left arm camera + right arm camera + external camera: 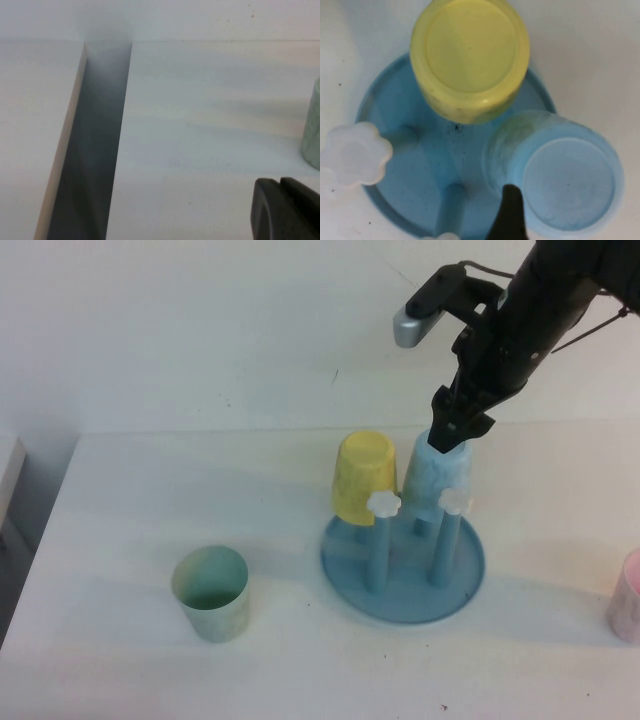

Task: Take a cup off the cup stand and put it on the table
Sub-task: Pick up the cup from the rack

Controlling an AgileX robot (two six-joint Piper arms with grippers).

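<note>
The light blue cup [436,478] sits upside down on a peg of the blue cup stand [345,575], at its back right. My right gripper [458,430] hangs right at the cup's upturned base and is open. In the right wrist view one dark finger [511,212] lies against the side of the cup [567,180], and the other finger is out of view. The stand's base [395,100] shows below. My left gripper [280,181] is shut and empty, low over the white table [150,490], and does not show in the high view.
A yellow cup [364,477] sits upside down on the neighbouring peg, close against the blue one. Two front pegs with white flower caps [383,504] are bare. A pale green cup [211,592] stands upright front left. A pink cup [628,597] is at the right edge. A dark gap [95,150] runs along the table's left side.
</note>
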